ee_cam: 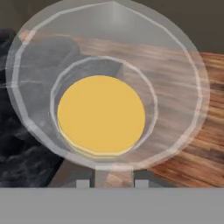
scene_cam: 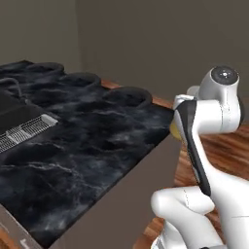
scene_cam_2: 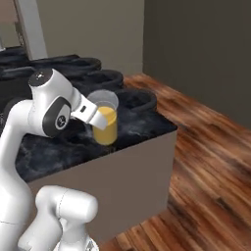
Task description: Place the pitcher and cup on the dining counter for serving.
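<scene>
The pitcher [scene_cam_2: 106, 125], a tall clear vessel with orange-yellow liquid, is held upright in the air by the near corner of the dining counter [scene_cam_2: 139, 122], a black marble slab with a scalloped far edge. My gripper [scene_cam_2: 96, 116] comes in from the left and is shut on the pitcher's wall near the rim. Looking down from the hand, the pitcher [ee_cam: 101, 114] shows its round rim and the liquid, with my gripper [ee_cam: 112, 183] at its lower rim. A yellow sliver of the pitcher [scene_cam: 173, 130] peeks out behind my arm. The green cup is out of view.
An inset sink [scene_cam: 22, 127] lies at the left of the dining counter [scene_cam: 97, 146]. Tan side panels [scene_cam_2: 122, 181] drop from the slab's edge to a wooden floor [scene_cam_2: 206, 166]. Grey walls stand behind.
</scene>
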Robot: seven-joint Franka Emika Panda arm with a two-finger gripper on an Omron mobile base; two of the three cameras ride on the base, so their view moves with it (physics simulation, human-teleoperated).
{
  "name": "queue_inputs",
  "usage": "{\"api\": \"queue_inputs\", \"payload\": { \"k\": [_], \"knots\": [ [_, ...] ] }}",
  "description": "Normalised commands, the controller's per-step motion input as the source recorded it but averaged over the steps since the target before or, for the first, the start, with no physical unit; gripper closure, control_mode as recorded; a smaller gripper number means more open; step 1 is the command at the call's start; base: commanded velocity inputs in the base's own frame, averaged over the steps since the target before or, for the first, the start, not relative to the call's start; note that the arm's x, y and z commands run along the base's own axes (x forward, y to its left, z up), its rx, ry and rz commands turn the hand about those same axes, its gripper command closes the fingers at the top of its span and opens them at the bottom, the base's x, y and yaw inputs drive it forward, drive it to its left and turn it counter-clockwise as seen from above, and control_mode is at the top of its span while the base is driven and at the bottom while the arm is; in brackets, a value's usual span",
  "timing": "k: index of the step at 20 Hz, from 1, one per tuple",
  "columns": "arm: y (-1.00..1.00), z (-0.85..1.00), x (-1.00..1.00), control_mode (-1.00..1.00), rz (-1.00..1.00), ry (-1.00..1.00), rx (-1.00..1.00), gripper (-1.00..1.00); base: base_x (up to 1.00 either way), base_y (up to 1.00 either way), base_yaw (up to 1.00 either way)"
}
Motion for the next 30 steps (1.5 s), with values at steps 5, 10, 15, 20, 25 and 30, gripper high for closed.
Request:
{"api": "queue_inputs", "payload": {
  "k": [5,10,15,20,25,30],
  "knots": [
    [0.00,0.00,0.00,1.00,0.00,0.00,0.00,1.00,0.32,-0.87,0.69],
    [0.00,0.00,0.00,1.00,0.00,0.00,0.00,1.00,0.28,-0.95,0.66],
    [0.00,0.00,0.00,1.00,0.00,0.00,0.00,1.00,0.10,-0.96,0.66],
    [-0.10,-0.02,0.10,-1.00,0.05,0.00,0.00,1.00,0.11,-0.74,0.35],
    [-0.20,-0.18,0.76,-1.00,0.27,-0.01,-0.05,1.00,0.00,0.00,0.00],
    [0.00,-0.29,1.00,-1.00,0.20,0.00,-0.06,1.00,0.00,0.00,0.00]
  ]
}}
